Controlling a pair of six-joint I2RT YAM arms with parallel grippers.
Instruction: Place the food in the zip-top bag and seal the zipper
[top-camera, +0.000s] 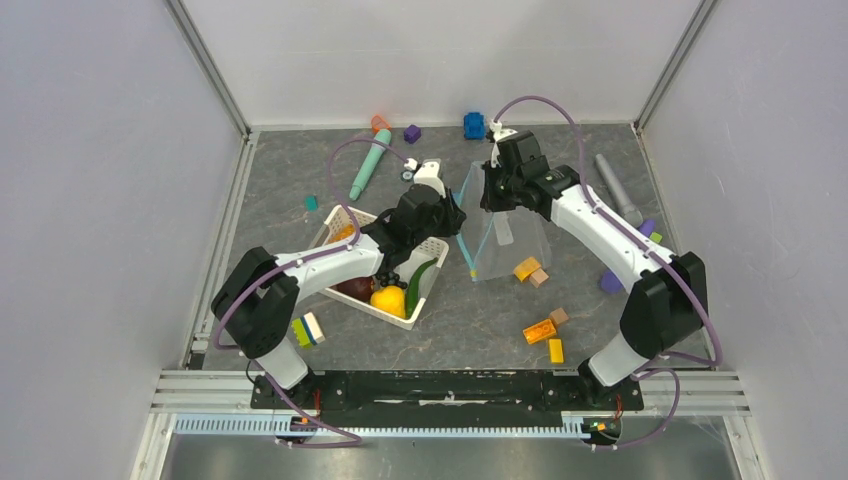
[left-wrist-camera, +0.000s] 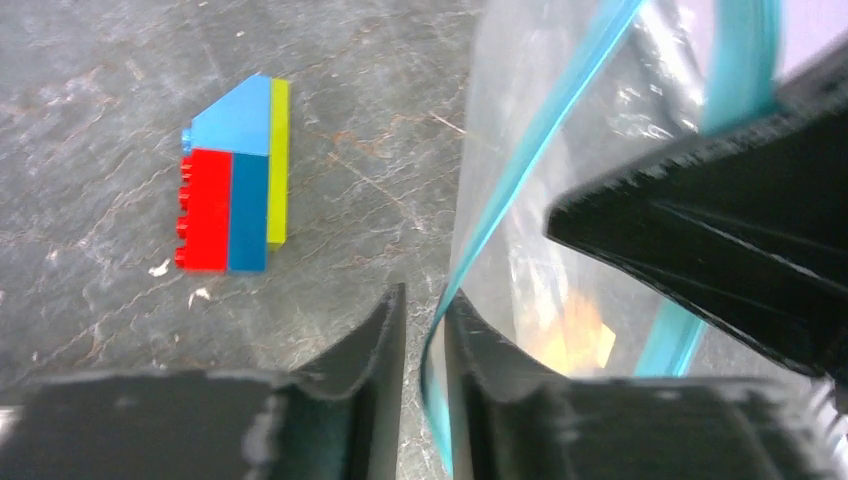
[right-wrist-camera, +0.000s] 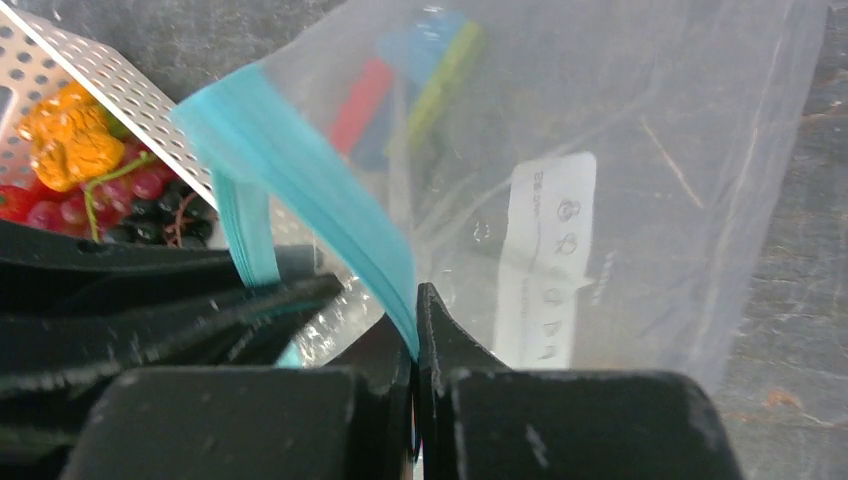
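Note:
The clear zip-top bag (top-camera: 508, 243) hangs off the table between my two grippers, with the white label (right-wrist-camera: 545, 260) facing the right wrist camera. My right gripper (right-wrist-camera: 417, 300) is shut on the light-blue zipper (right-wrist-camera: 300, 170) at the bag's top edge (top-camera: 487, 195). My left gripper (left-wrist-camera: 425, 300) is at the bag's left side (top-camera: 455, 215), jaws a narrow gap apart. The zipper (left-wrist-camera: 540, 140) runs between them against the right finger, not pinched. The food lies in the white mesh basket (top-camera: 335, 222): a yellow piece (top-camera: 388, 298), a green pod (top-camera: 420, 275), a maroon piece (top-camera: 352, 288), grapes (right-wrist-camera: 150, 190) and an orange piece (right-wrist-camera: 70, 140).
A red, blue and yellow building block (left-wrist-camera: 235, 190) lies on the table just beyond the bag. A teal marker toy (top-camera: 370, 165), a grey cylinder (top-camera: 618, 188) and blue (top-camera: 474, 125) and purple (top-camera: 412, 133) blocks lie at the back. Orange and wooden blocks (top-camera: 540, 330) lie front right.

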